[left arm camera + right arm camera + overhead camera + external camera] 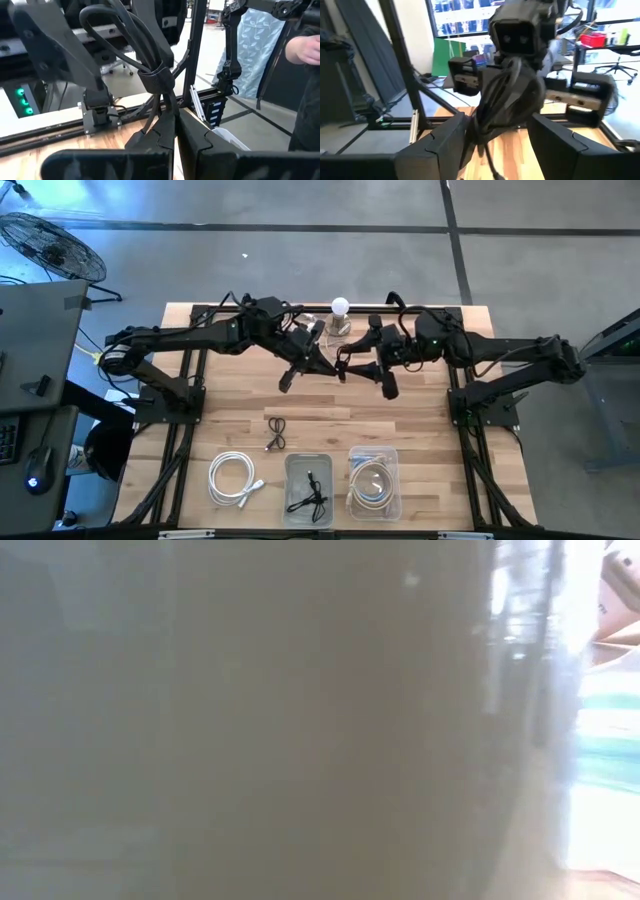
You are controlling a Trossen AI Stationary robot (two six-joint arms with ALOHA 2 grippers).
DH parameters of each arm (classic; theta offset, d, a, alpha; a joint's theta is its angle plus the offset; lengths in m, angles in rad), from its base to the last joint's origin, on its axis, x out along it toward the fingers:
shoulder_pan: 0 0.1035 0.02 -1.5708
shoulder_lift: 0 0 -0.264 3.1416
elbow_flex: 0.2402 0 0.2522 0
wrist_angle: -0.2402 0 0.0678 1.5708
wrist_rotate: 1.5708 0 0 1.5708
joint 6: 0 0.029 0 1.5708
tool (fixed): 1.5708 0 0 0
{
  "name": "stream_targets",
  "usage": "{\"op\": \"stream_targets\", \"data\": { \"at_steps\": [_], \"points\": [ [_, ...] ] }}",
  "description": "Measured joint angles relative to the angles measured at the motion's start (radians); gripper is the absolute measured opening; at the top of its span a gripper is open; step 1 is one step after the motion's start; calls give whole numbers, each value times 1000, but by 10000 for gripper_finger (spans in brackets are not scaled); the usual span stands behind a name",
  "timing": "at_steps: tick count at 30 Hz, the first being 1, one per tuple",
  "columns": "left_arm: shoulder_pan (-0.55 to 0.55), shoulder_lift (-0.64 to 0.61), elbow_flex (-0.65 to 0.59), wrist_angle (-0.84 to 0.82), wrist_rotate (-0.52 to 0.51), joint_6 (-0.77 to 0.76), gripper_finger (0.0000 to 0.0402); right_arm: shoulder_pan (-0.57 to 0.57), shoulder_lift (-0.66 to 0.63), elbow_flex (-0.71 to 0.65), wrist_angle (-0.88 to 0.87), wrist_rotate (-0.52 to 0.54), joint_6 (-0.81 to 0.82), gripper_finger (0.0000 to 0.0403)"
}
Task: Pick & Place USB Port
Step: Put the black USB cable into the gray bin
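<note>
A black cable [155, 75] is pinched by the left gripper [175, 135] above the table [420, 420]. The right gripper [495, 145], facing it, is held spread.

High view straight down, whole table [420, 410]; low view blocked; wrists close, level.

Left pincer [318, 362] clamped, right pincer [352, 367] apart

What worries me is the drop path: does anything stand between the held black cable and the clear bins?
Nothing upright. The left gripper holds the black cable above the table; the right gripper is open around it. Only a small loose cable lies flat before the clear bins.
</note>
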Motion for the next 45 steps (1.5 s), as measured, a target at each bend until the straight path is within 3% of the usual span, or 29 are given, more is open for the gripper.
{"op": "stream_targets", "data": {
  "at_steps": [5,12,19,30,38,45],
  "points": [
    [0,8,0,3,0,0,0,0,10,0,1,-26,-13,162],
    [0,7,0,5,-6,2,0,1,13,0,-5,-34,-60,20],
    [1,7,0,4,-6,2,2,1,10,0,-8,0,-34,14],
    [1,3,0,61,-15,-41,54,4,-74,0,-68,72,-30,13],
    [26,-7,41,64,182,-69,79,77,-160,0,-230,200,5,13],
    [74,-22,104,40,335,-73,83,249,-216,0,-489,341,239,13]
  ]
}}
